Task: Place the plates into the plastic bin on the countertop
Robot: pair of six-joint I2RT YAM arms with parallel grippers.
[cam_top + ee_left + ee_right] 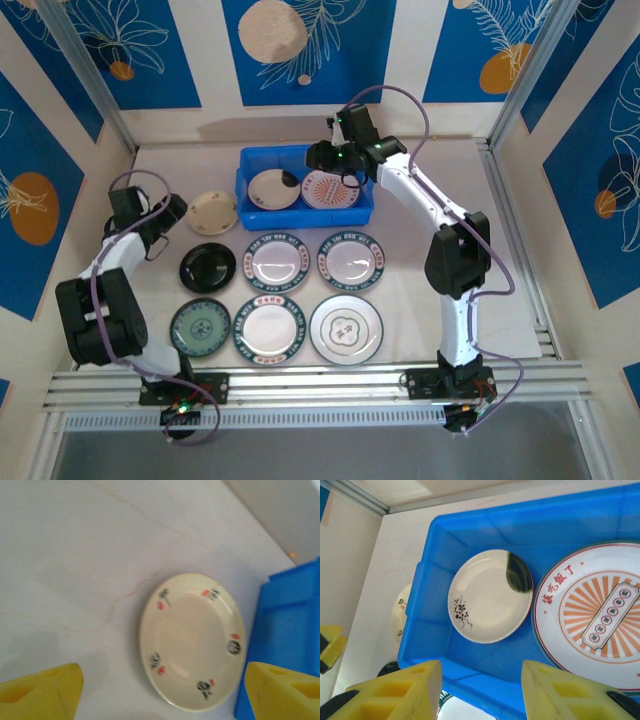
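Note:
The blue plastic bin (pixel 300 216) stands at the back of the countertop (pixel 420 300). In it lie a cream plate with a dark patch (pixel 485 600) and a white plate with an orange sunburst (pixel 595 615). My right gripper (pixel 480 690) hangs open and empty over the bin. A cream plate with red and black marks (pixel 192 640) lies on the counter left of the bin (pixel 290 615). My left gripper (pixel 162 695) is open just short of it, its yellow fingers (pixel 42 692) wide apart.
Several more plates lie in two rows in front of the bin: a black one (pixel 208 267), a green one (pixel 200 329), three white ones with dark rims (pixel 279 260) and a tan-rimmed one (pixel 346 328). An aluminium rail (pixel 320 385) runs along the near edge.

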